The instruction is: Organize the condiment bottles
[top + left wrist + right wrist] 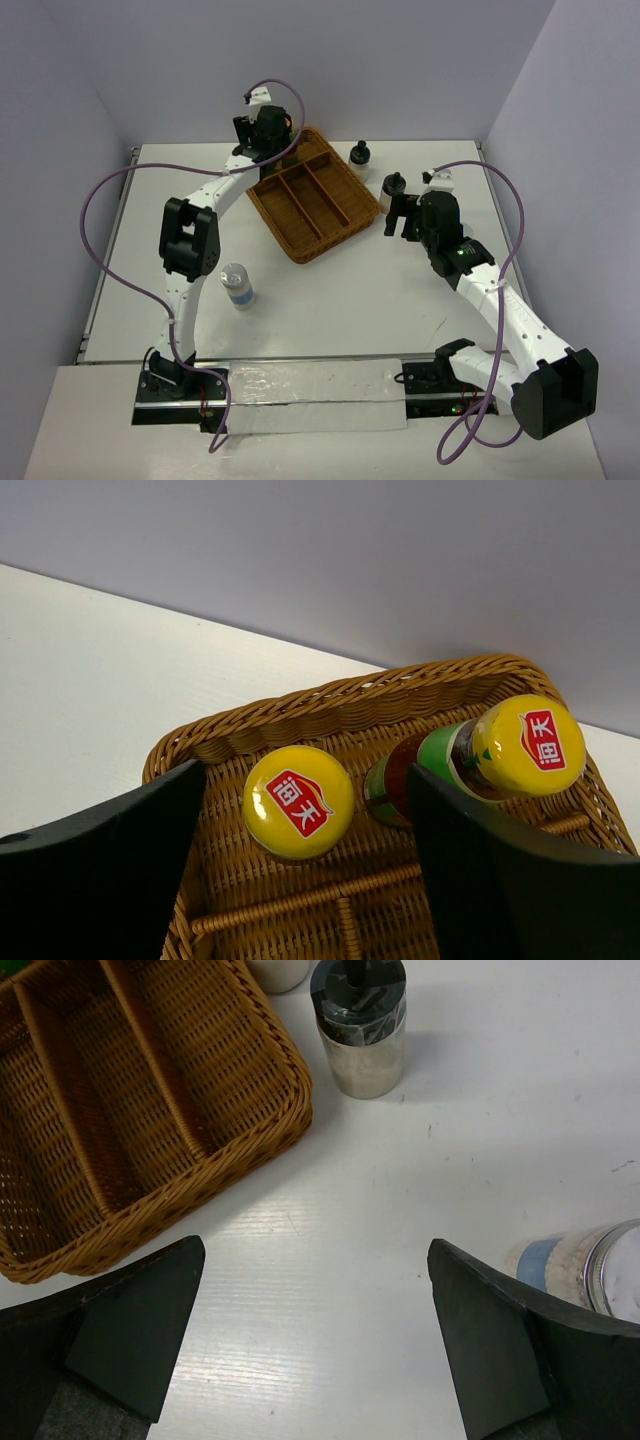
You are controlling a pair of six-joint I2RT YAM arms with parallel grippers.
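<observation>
Two slim yellow-capped bottles stand in the far corner of the wicker basket [330, 705]. One [298, 802] is upright; the other [520, 748] leans, showing its red-green label. My left gripper [305, 775] hangs open above the upright one, a jaw on each side of its cap, and shows in the top view [262, 140]. My right gripper [315, 1290] is open and empty over bare table, right of the basket [150, 1110]. A black-capped bottle [360, 1025] stands ahead of it, and a blue-labelled silver-capped bottle [590, 1270] is by its right finger.
The basket [310, 205] has long dividers and sits at the table's middle back. A second black-capped bottle [360, 155] stands behind its right corner. Another white blue-labelled bottle [237, 285] stands alone left of centre, close to the left arm. Purple cables loop beside both arms.
</observation>
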